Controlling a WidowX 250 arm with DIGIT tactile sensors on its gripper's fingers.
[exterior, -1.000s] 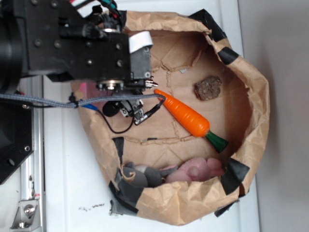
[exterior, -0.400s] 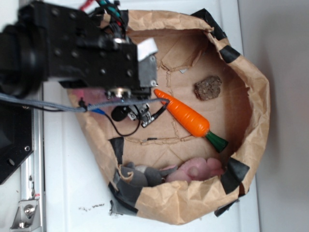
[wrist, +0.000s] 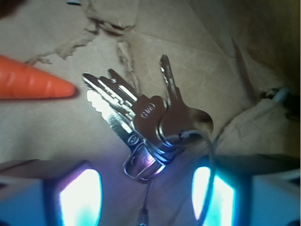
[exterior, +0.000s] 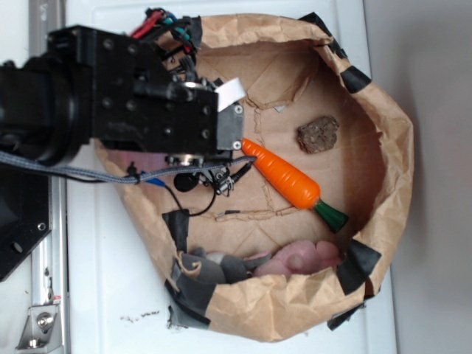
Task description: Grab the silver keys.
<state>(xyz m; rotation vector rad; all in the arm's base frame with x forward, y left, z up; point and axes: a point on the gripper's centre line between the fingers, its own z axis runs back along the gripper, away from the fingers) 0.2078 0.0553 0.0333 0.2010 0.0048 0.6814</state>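
Note:
The silver keys point(wrist: 143, 117) lie flat on the brown paper floor of the bag, fanned out with a thin wire loop point(wrist: 207, 155) trailing off them. In the wrist view my gripper point(wrist: 146, 197) is open, its two glowing fingertips standing to either side of the bunch's ring end without touching it. In the exterior view the keys point(exterior: 221, 179) are out of sight under the black gripper body point(exterior: 192, 125), which hides the fingers. The orange carrot point(exterior: 284, 177) lies just to the right, its tip point(wrist: 42, 84) close to the key blades.
The paper bag's crumpled wall point(exterior: 387, 147) rings the workspace. A brown rock-like lump point(exterior: 318, 134) lies at the back right. A pink and grey soft toy point(exterior: 280, 262) rests against the near wall. A black cable point(exterior: 181, 203) runs from the arm.
The arm has shifted right and slightly down, deeper over the bag, so the gripper body now covers more of the keys. Carrot, lump and soft toy have not moved.

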